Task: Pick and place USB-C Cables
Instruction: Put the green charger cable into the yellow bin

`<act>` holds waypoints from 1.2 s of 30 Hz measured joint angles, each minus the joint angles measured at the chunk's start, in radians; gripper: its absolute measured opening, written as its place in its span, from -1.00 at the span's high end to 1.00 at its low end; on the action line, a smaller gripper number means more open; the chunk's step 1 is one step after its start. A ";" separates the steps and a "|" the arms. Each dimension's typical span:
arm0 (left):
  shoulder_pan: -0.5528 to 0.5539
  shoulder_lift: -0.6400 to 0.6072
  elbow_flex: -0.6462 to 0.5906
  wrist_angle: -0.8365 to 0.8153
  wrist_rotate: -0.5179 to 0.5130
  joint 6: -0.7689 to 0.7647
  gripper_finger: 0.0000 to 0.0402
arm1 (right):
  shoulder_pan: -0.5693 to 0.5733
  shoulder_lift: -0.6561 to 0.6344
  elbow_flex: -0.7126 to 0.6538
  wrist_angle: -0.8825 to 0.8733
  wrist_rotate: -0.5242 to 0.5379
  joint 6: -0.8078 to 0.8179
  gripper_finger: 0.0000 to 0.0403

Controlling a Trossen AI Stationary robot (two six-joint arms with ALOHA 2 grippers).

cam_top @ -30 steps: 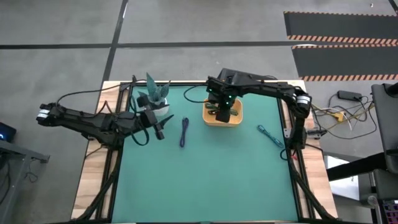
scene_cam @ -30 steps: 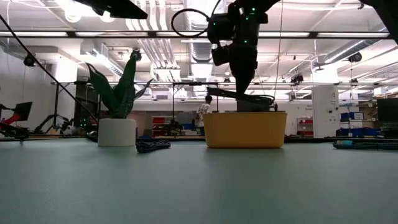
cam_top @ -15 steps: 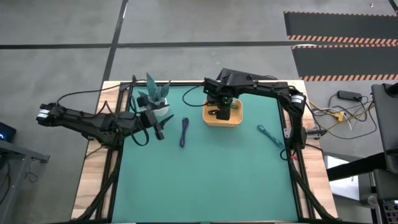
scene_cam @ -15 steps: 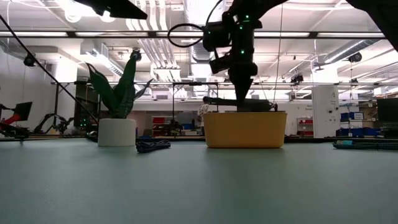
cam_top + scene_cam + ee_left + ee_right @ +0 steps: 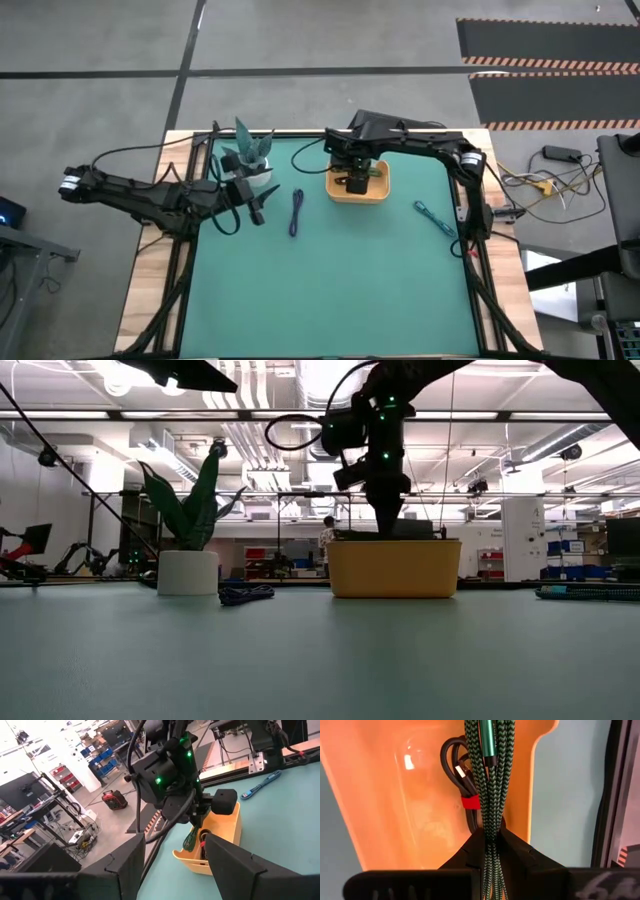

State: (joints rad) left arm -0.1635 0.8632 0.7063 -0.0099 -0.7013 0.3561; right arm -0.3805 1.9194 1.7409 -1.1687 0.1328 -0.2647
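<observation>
Bright ceiling lights (image 5: pixel 120 380) flare white in the low view. Glare spots the orange tray (image 5: pixel 410 762). The overhead view is evenly lit

Right arm's fingers (image 5: pixel 490 845) pinched together, left arm (image 5: pixel 150 195) outstretched high.

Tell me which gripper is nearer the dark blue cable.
Left. Seen from above, the left gripper waits nearer the dark blue cable, though high over the mat; the right gripper is farther off, over the orange tray, holding the green cable.

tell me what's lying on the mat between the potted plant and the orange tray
In the high view, only the dark blue cable lies between the potted plant and the orange tray, a little nearer the front; otherwise the green mat there is bare.
</observation>
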 joint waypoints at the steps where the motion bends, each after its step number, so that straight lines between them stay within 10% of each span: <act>1: 0.000 0.000 0.000 0.000 0.000 0.000 0.04 | 0.000 0.006 0.000 0.000 0.000 -0.003 0.86; 36: 0.000 0.000 -0.006 0.000 0.000 0.000 0.04 | -0.018 0.045 -0.010 0.029 -0.001 0.004 0.86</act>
State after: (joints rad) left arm -0.1635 0.8635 0.7002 -0.0097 -0.7010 0.3561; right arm -0.3981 1.9640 1.7304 -1.1392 0.1322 -0.2611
